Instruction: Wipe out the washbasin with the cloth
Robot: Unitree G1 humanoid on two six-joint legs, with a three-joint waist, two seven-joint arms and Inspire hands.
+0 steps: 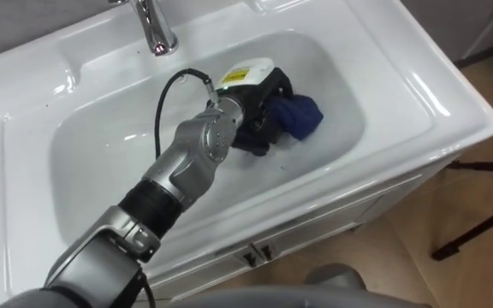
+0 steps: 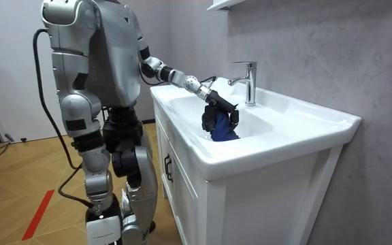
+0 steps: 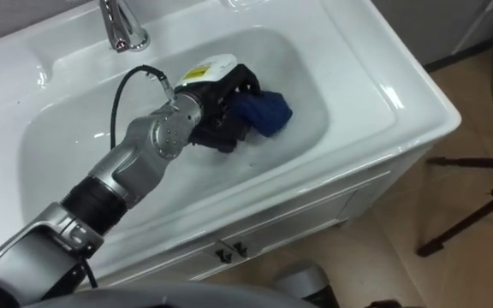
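At the back rim of the basin [image 1: 92,150], left of centre, stands the faucet [image 1: 155,30]. The left arm comes in from the lower left with the elbow bent and the wrist angled down into the right half of the bowl. The tag on the back of the left hand [image 1: 262,101] has a yellow patch, but its print is too small to read. The fingers curl round a bunched blue cloth [image 1: 300,115], just right of the hand. The robot stands upright at the cabinet [image 2: 182,197] front.
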